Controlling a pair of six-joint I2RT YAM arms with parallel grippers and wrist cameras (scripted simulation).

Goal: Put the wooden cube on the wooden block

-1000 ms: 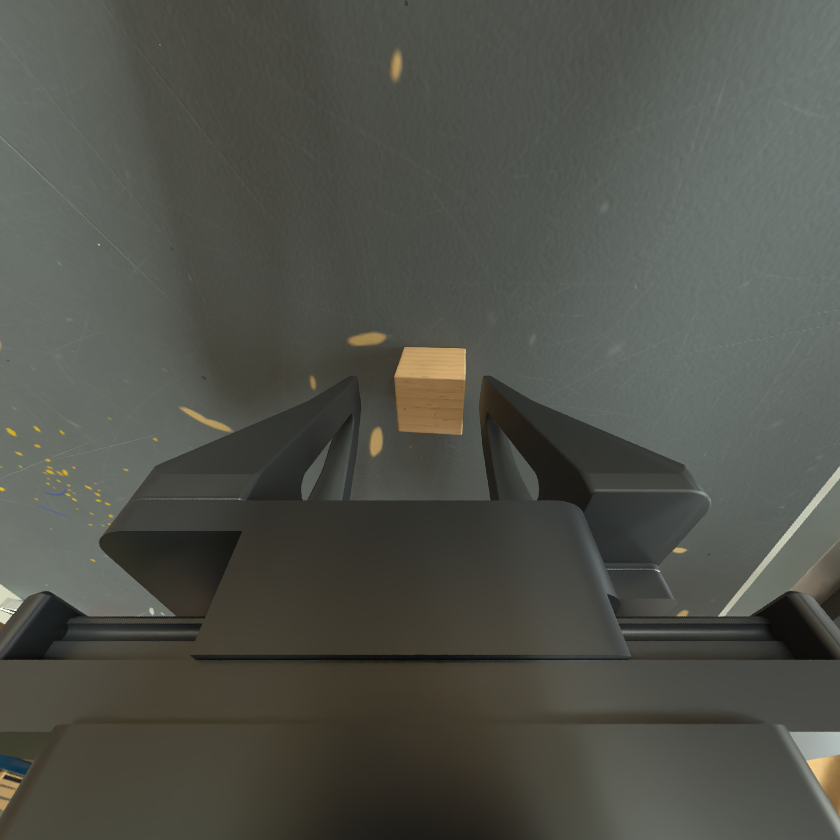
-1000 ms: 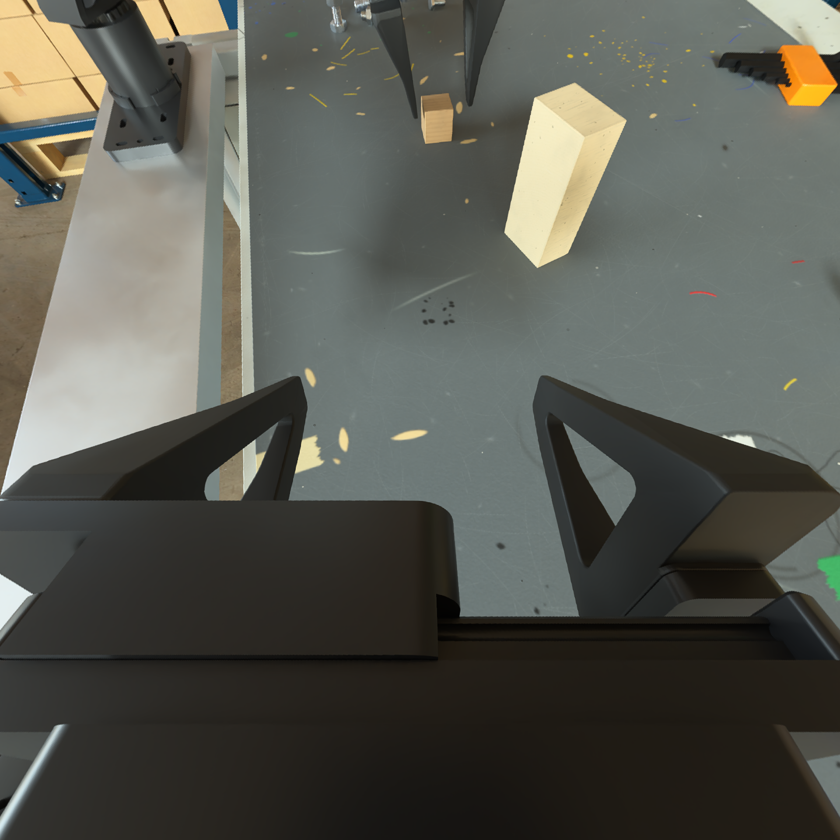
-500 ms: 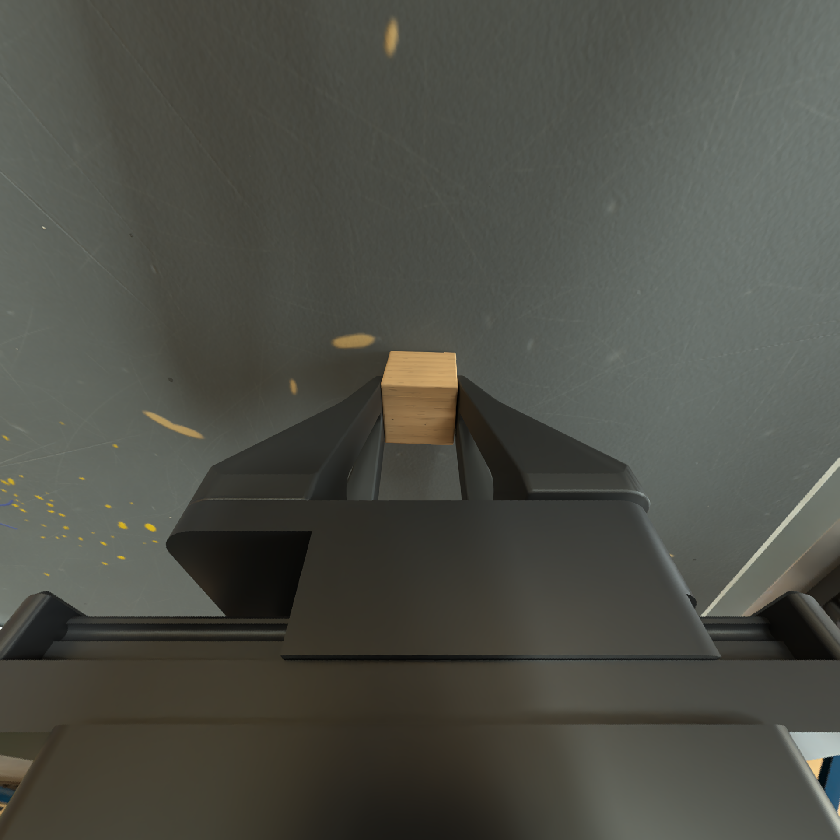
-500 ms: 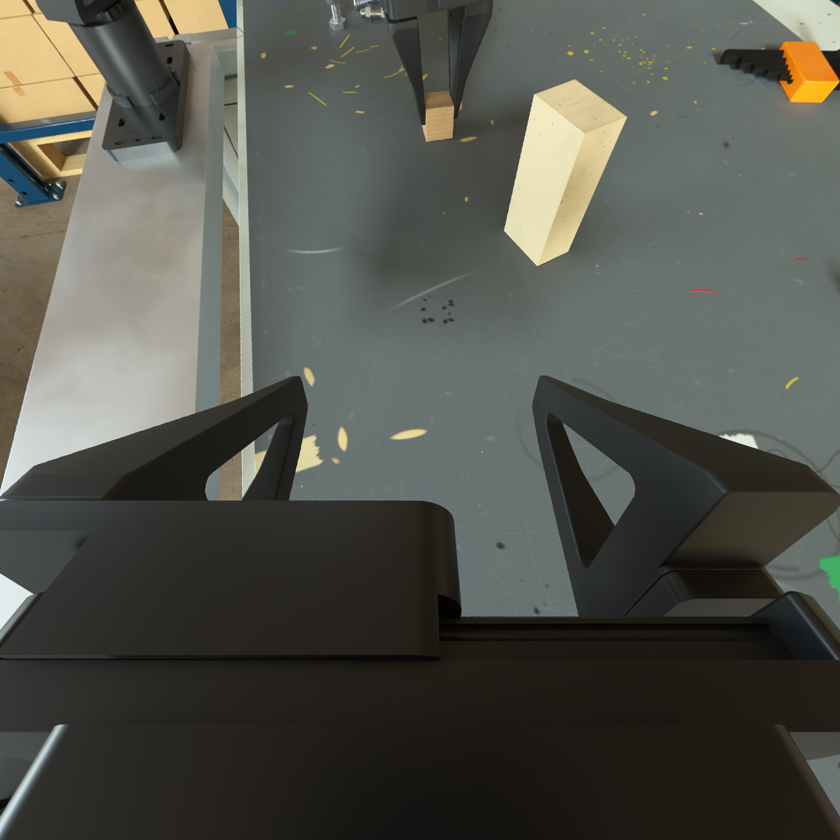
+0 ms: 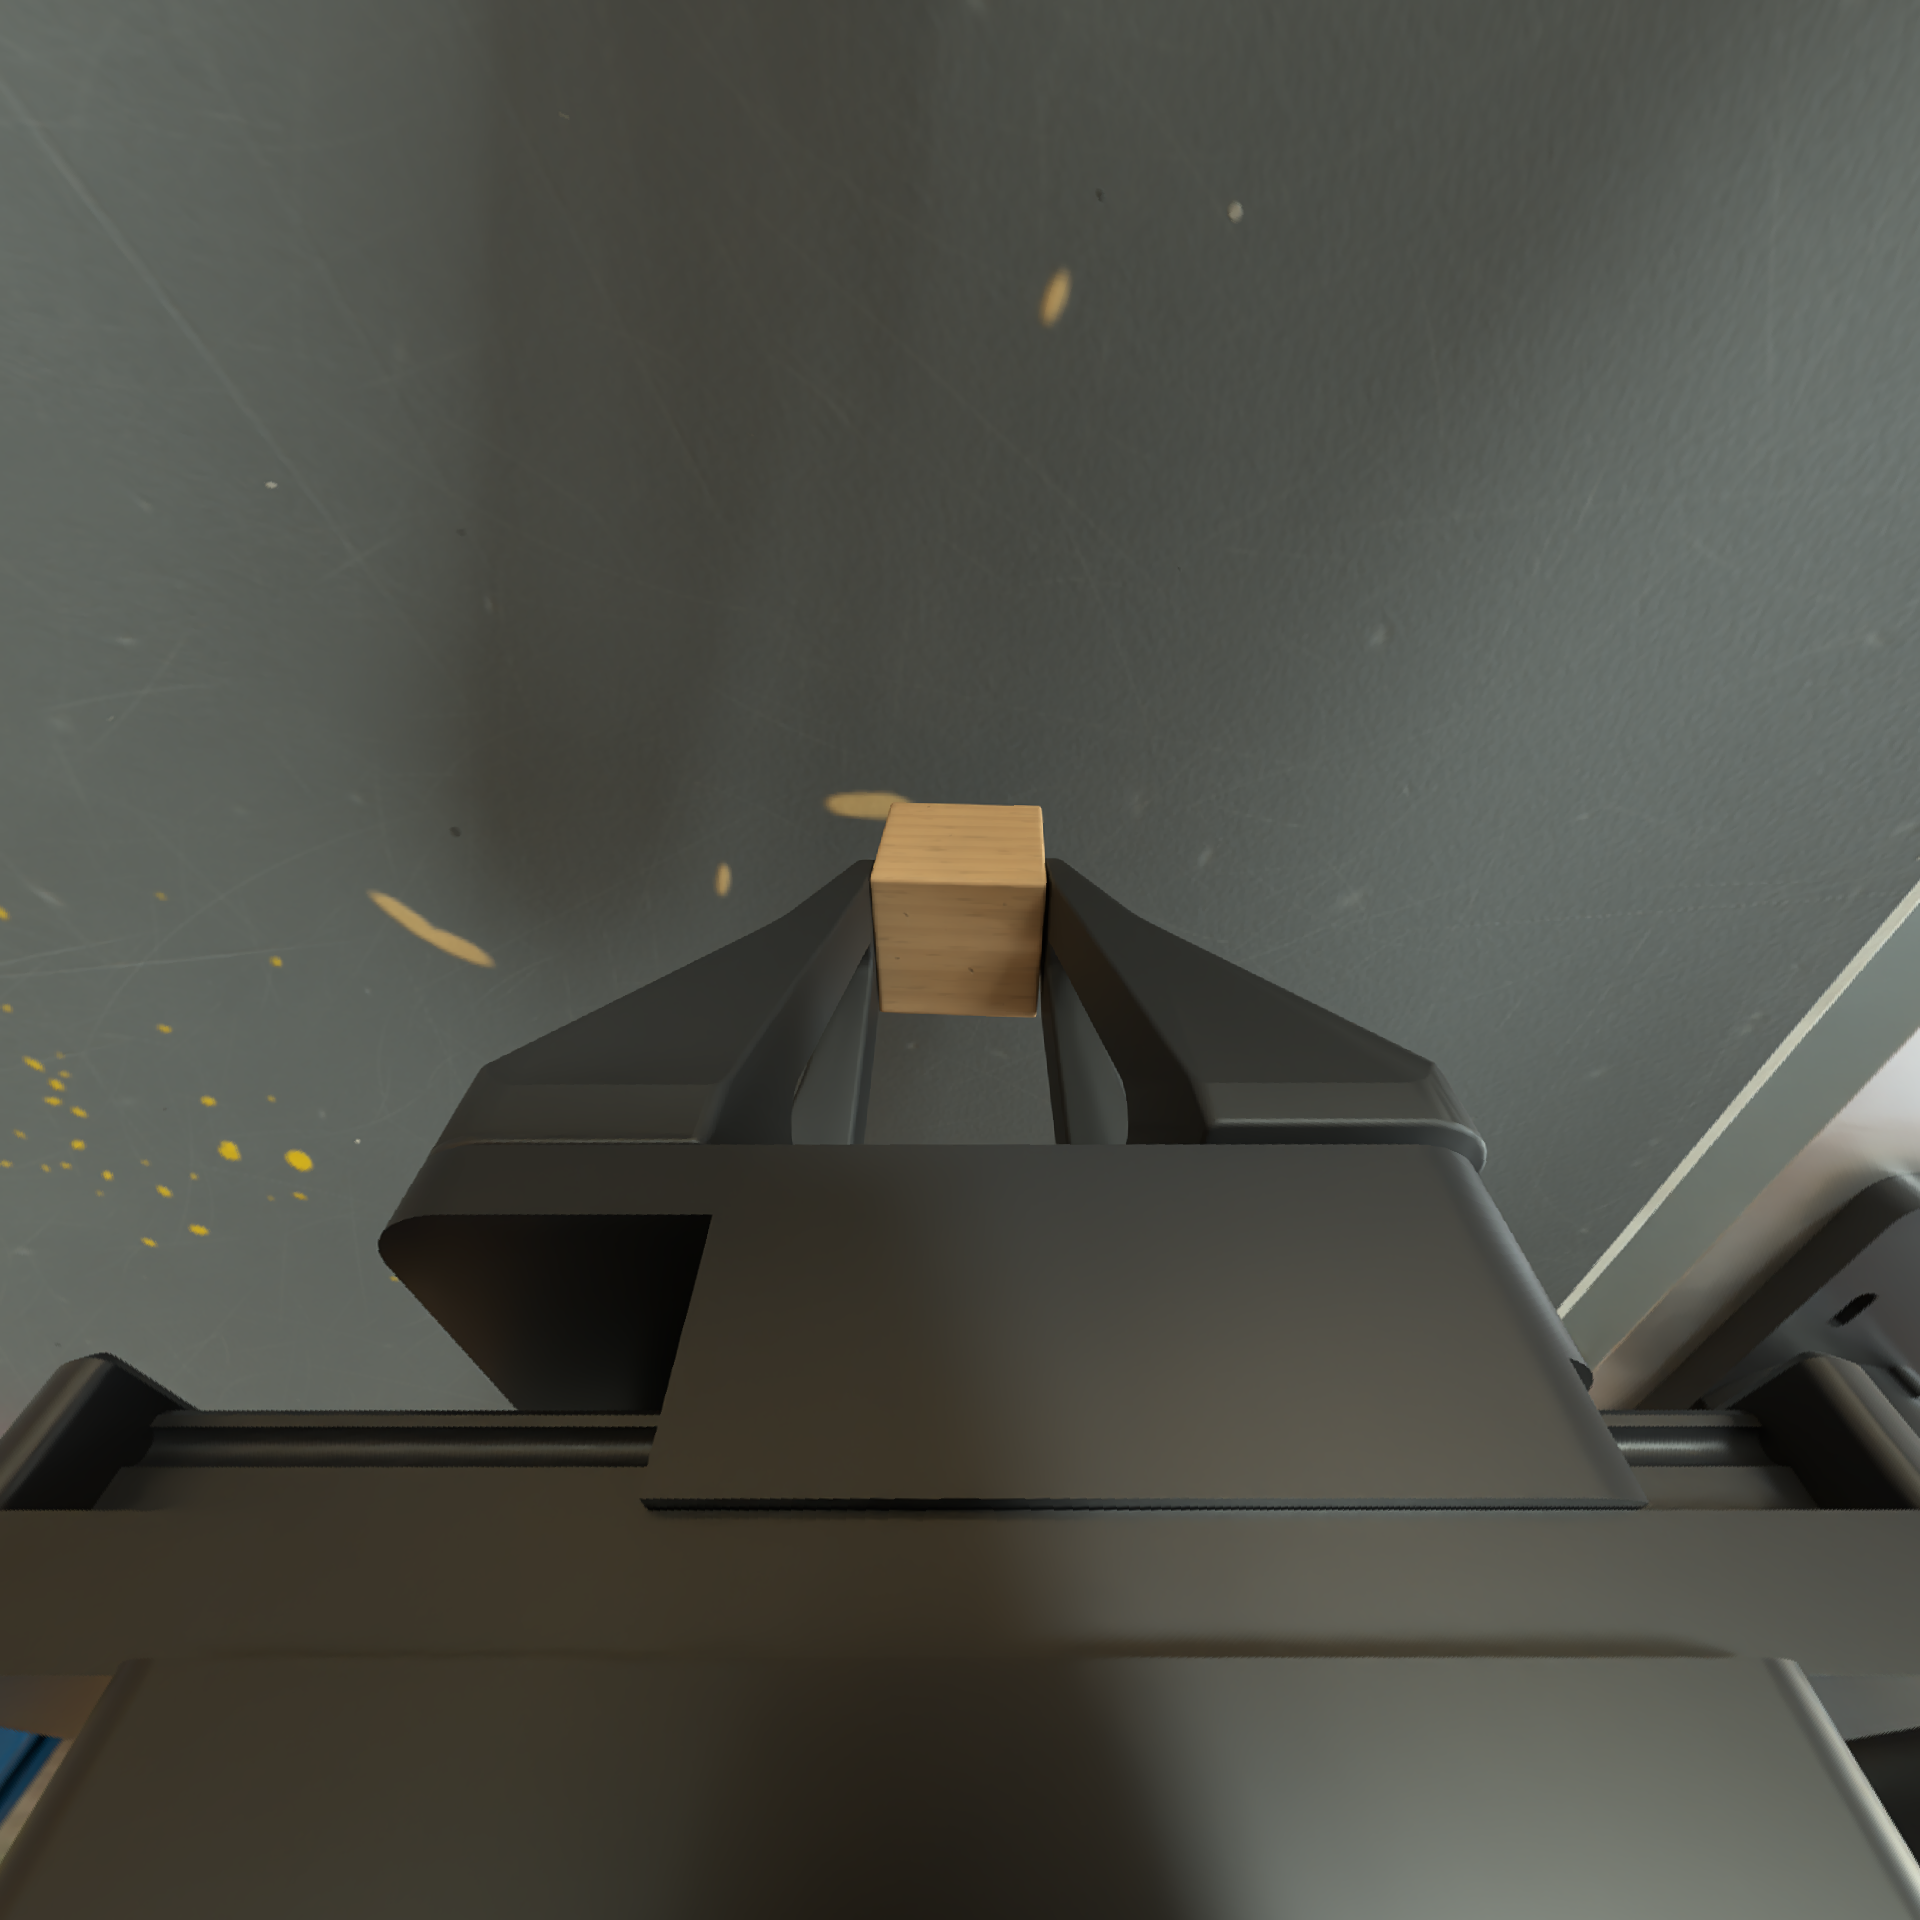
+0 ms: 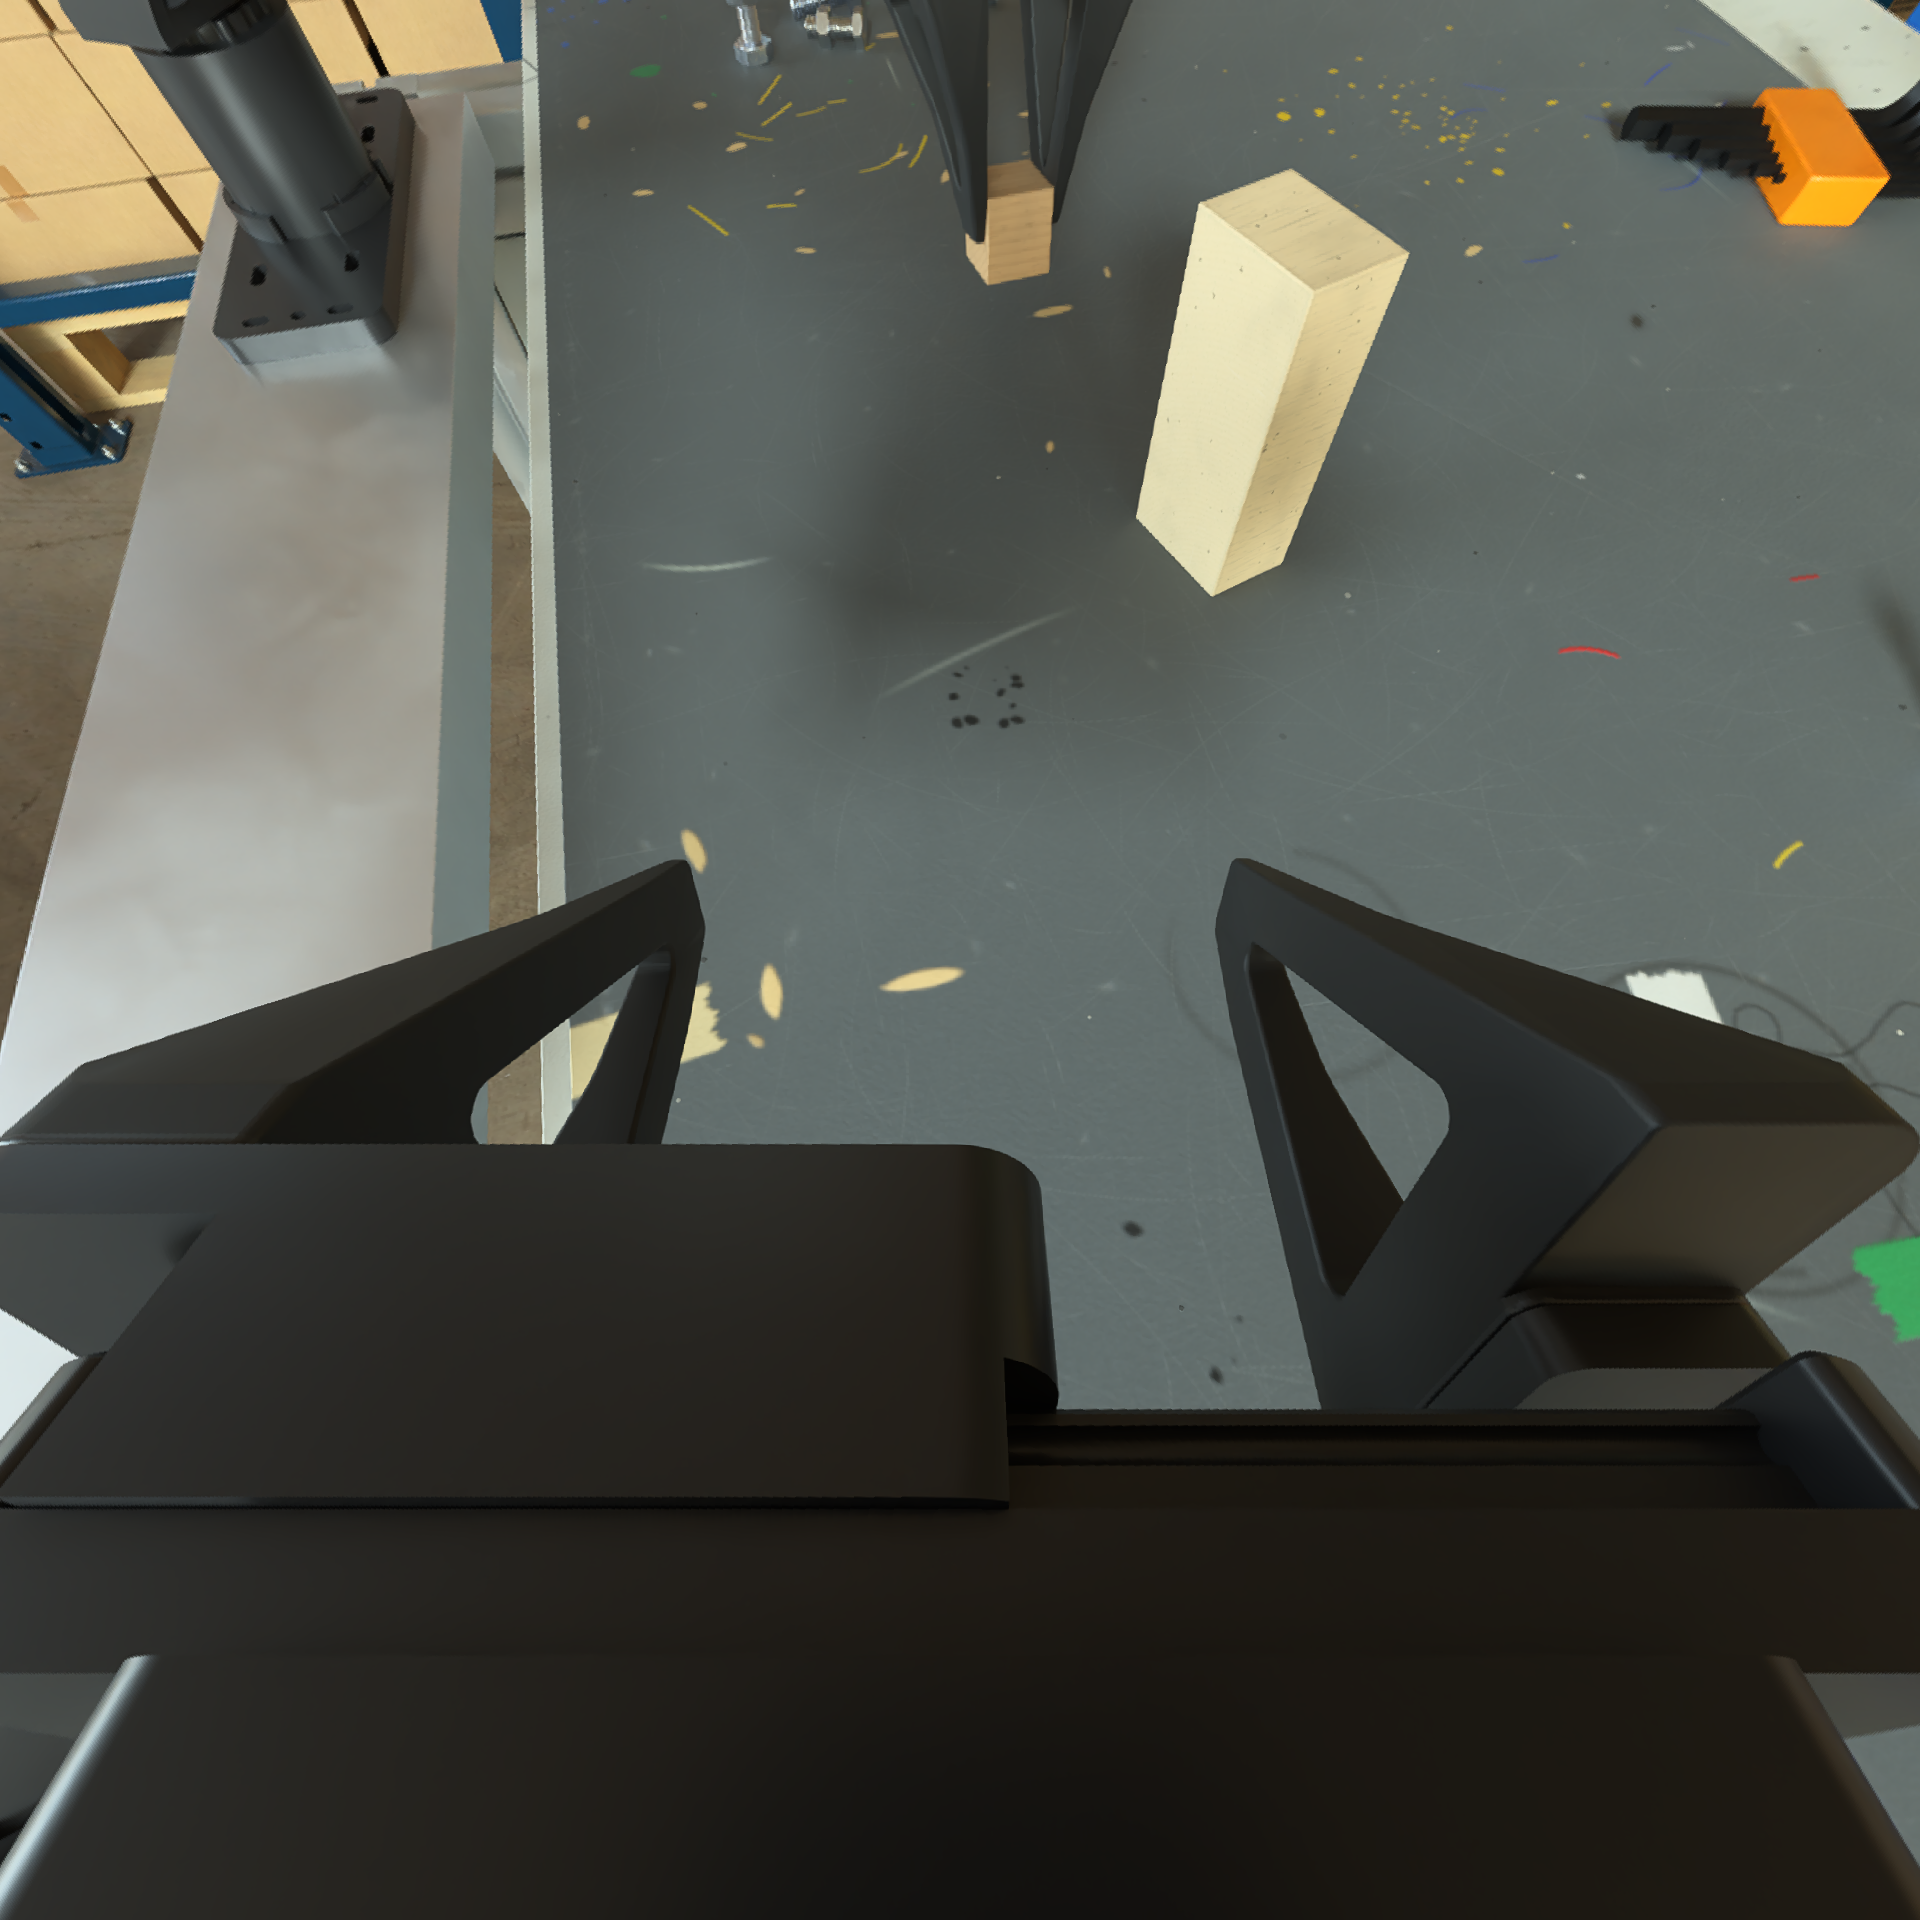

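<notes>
The small wooden cube [image 5: 957,914] sits between the fingertips of my left gripper [image 5: 958,883], which is shut on it and holds it a little above the grey table. In the right wrist view the cube [image 6: 1013,229] hangs between the left gripper's fingers [image 6: 951,125] at the far end of the table. The tall pale wooden block [image 6: 1268,374] stands upright on its end, to the right of the cube and apart from it. My right gripper [image 6: 961,904] is open and empty, low over the near part of the table.
The grey table [image 6: 1039,779] carries wood chips and paint flecks. An orange and black tool [image 6: 1787,156] lies at the far right. Bolts [image 6: 750,42] lie at the far edge. An arm base [image 6: 301,208] stands on the pale side ledge at the left.
My left gripper closed on the wooden cube and has lifted it slightly off the table. My right gripper has not moved.
</notes>
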